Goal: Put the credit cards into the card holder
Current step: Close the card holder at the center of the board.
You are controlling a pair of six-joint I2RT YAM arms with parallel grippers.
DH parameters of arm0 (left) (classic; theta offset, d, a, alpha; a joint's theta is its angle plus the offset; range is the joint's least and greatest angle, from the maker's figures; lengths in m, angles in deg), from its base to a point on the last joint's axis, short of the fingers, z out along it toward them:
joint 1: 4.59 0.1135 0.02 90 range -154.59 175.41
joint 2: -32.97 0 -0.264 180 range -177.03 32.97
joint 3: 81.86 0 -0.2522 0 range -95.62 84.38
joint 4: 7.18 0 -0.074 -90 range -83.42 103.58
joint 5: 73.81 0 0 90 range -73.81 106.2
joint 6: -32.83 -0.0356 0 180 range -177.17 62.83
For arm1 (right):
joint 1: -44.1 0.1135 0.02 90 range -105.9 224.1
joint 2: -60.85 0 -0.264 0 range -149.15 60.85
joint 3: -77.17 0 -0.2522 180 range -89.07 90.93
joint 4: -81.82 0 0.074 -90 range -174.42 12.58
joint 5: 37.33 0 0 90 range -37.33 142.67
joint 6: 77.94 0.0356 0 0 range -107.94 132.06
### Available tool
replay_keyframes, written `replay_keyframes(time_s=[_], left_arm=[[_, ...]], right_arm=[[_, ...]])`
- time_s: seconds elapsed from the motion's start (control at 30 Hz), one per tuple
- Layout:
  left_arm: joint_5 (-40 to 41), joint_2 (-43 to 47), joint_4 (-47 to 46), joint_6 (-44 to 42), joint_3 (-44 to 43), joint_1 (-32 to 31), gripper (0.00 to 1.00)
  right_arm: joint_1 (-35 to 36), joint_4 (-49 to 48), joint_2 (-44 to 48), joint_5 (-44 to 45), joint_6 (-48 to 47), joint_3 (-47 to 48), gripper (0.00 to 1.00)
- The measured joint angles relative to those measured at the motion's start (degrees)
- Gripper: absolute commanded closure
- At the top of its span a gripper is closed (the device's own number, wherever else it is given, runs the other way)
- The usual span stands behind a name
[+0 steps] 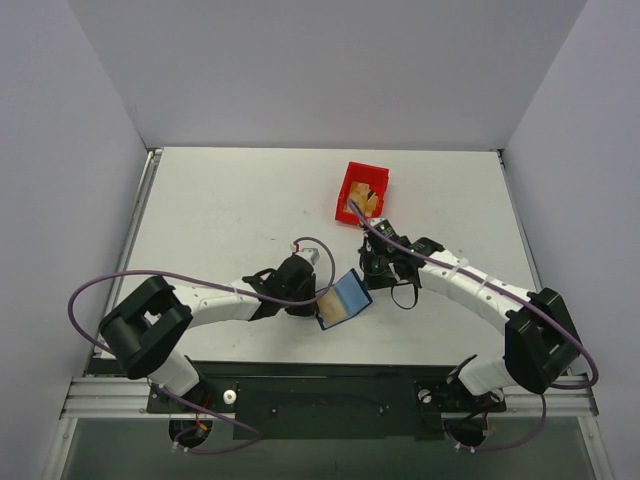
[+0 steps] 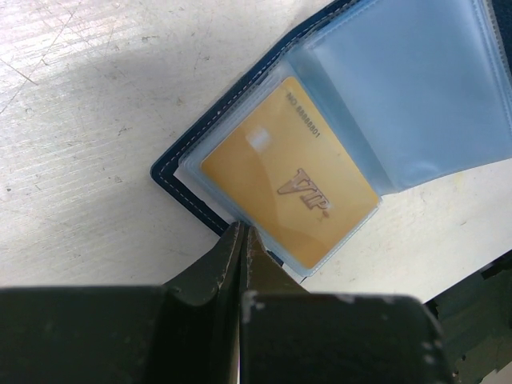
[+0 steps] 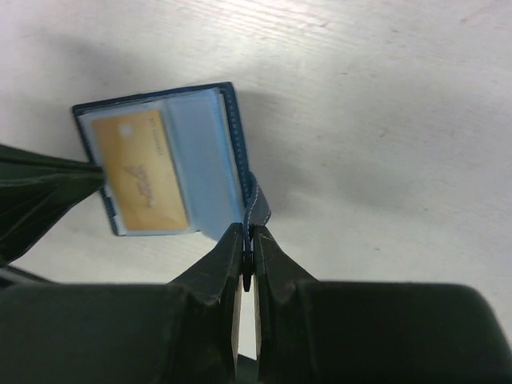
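Observation:
The card holder (image 1: 343,298) is open between my two grippers, its light blue clear sleeves facing up. A gold credit card (image 2: 288,184) marked VIP sits inside the left sleeve, also seen in the right wrist view (image 3: 140,172). My left gripper (image 2: 242,232) is shut on the navy edge of the card holder (image 2: 186,156) at the card's corner. My right gripper (image 3: 250,234) is shut on the small navy snap strap at the other side of the card holder (image 3: 200,160). From above, the left gripper (image 1: 318,297) and the right gripper (image 1: 368,272) flank the holder.
A red plastic bin (image 1: 350,178) stands behind the right gripper with something tan-gold (image 1: 372,200) lying in it. The white table (image 1: 220,210) is walled at the back and both sides. Purple cables loop along both arms.

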Motion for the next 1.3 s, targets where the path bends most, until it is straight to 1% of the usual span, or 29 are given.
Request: replay_keyframes(time_s=[0.2, 0.33, 0.5, 0.63, 0.8, 0.9, 1.0, 1.07, 1.1, 1.13, 1.17, 1.2, 1.23, 1.3], left_arm=[[0.0, 0.0, 0.0, 0.2, -0.1, 0.1, 1.0], [-0.3, 0.0, -0.6, 1.1, 0.3, 0.5, 1.0], [-0.6, 1.1, -2.3, 2.3, 2.2, 1.0, 1.0], [0.3, 4.2, -1.5, 2.8, 4.5, 2.0, 1.0], [2.8, 12.0, 1.8, 3.4, 7.8, 3.3, 1.0], [3.8, 16.5, 3.4, 3.8, 8.5, 4.3, 1.0], [4.7, 19.1, 4.7, 3.9, 8.5, 5.1, 1.0], [5.1, 20.1, 5.4, 4.0, 8.5, 5.6, 1.0], [5.2, 20.4, 5.7, 4.0, 8.5, 5.7, 1.0], [5.4, 20.6, 6.1, 4.0, 8.5, 6.0, 1.0], [5.5, 20.7, 6.3, 4.0, 8.5, 6.1, 1.0], [5.6, 20.7, 6.5, 3.9, 8.5, 6.3, 1.0], [5.7, 20.7, 6.9, 3.9, 8.5, 6.5, 1.0], [5.7, 20.7, 7.4, 3.9, 8.5, 6.6, 1.0]], right_arm=[[0.1, -3.7, 0.4, -11.5, 0.3, 0.0, 1.0], [1.1, -8.2, 0.4, -19.6, 1.2, -0.5, 1.0], [2.6, -13.6, -0.7, -27.6, 3.5, -2.0, 1.0], [3.2, -17.8, -3.5, -31.3, 5.6, -3.5, 1.0], [3.6, -22.9, -6.5, -34.1, 8.3, -5.9, 1.0], [3.9, -25.7, -8.4, -35.2, 9.7, -6.9, 1.0], [4.6, -28.3, -10.8, -36.0, 11.0, -7.3, 1.0], [5.0, -29.6, -12.3, -36.2, 11.4, -7.4, 0.96], [5.2, -30.1, -13.2, -36.3, 11.6, -7.4, 0.9], [5.4, -30.6, -14.0, -36.5, 11.8, -7.4, 0.86], [5.7, -31.0, -14.8, -36.7, 12.0, -7.3, 0.77], [5.8, -31.1, -15.5, -37.0, 12.2, -7.3, 0.73], [6.1, -31.2, -15.9, -37.2, 12.2, -7.3, 0.63], [6.4, -31.1, -16.2, -37.5, 12.3, -7.3, 0.55]])
